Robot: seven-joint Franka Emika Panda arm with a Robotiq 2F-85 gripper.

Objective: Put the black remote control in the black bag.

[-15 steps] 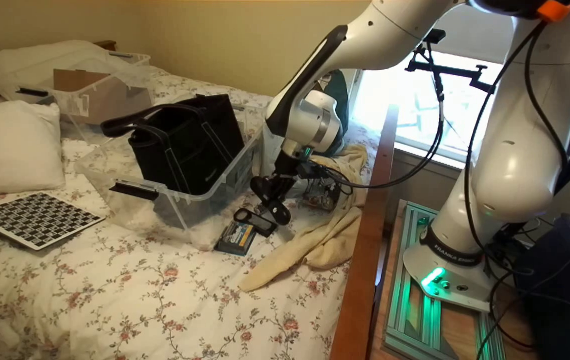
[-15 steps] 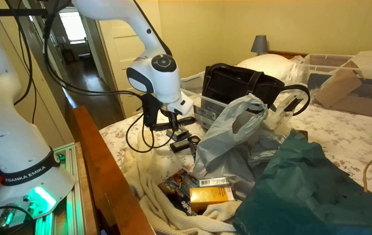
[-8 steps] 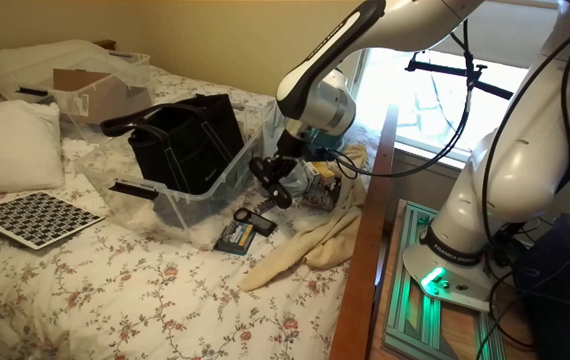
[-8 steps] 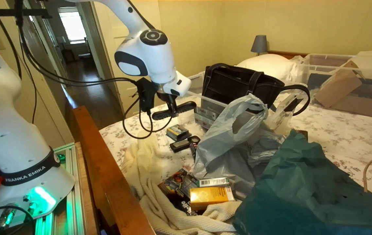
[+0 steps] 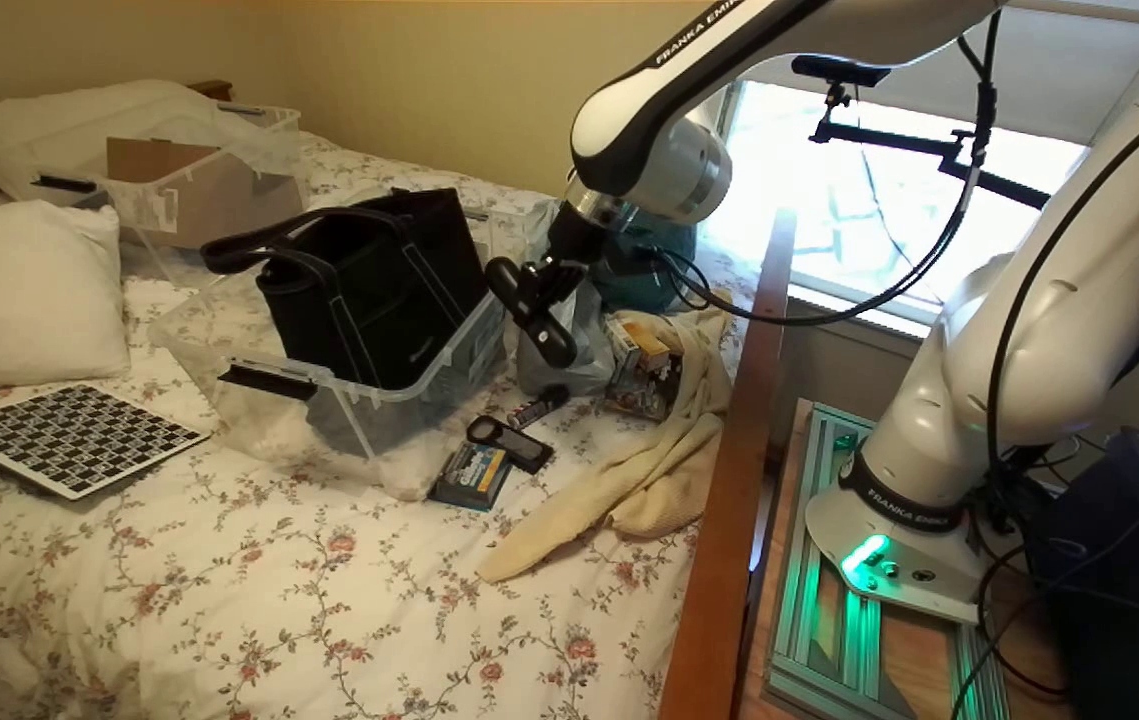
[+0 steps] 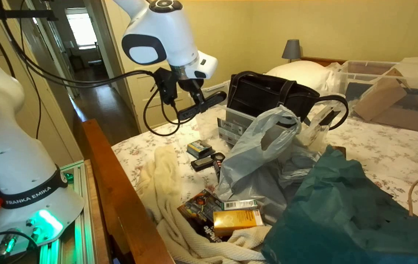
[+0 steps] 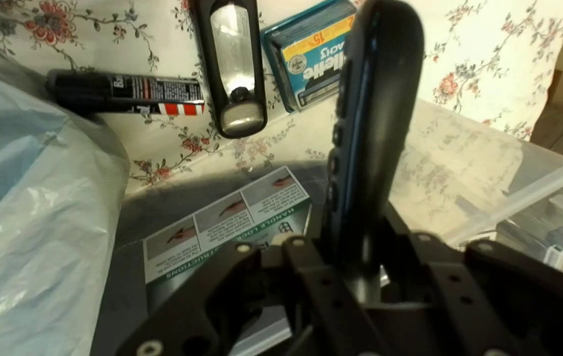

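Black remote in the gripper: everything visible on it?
The black remote control is a slim bar with rounded ends, apparently plastic, with a slight sheen. Dark raised buttons run along its face, seen side-on in the wrist view; any markings are unreadable. The gripper is shut on it near mid-length; nothing else visibly touches it. It hangs slanted above the bed, outside the black bag.
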